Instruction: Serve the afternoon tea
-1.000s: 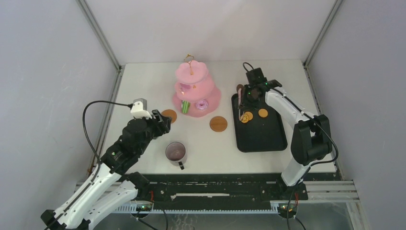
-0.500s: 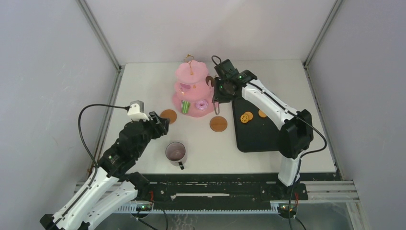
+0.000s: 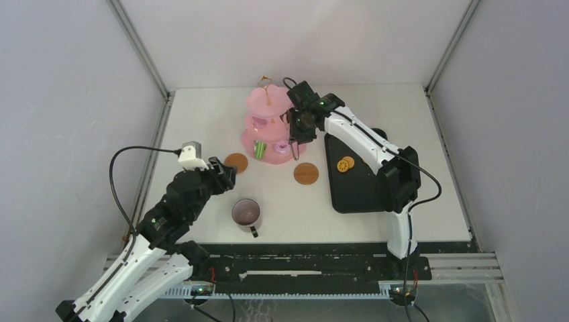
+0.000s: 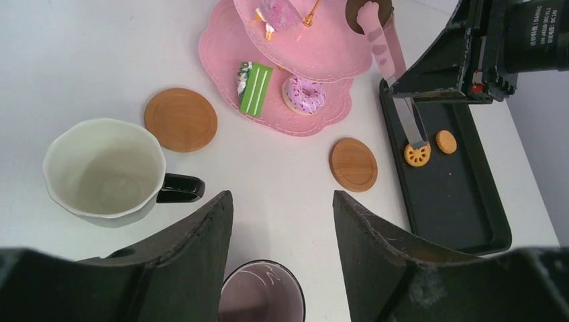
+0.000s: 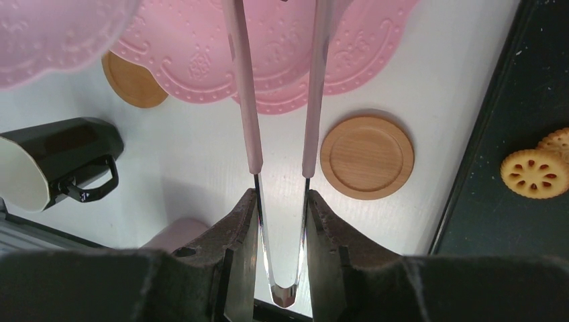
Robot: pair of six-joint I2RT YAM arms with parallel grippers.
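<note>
Only illegible white print [image 4: 537, 30] behind the right gripper [image 5: 282, 201] with the tongs [image 5: 249, 134].

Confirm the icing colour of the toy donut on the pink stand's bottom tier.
Purple-pink with pale speckles, on the small round toy donut; clearest in the left wrist view.

Looking like robotics lab cell: grey panels [image 3: 67, 100] boxing in white table [image 3: 201, 121], metal corner posts [image 3: 137, 47] framing it, left arm [image 3: 181, 198] and right arm [image 3: 366, 137] sitting mounted along aluminium rail [image 3: 463, 263].
</note>
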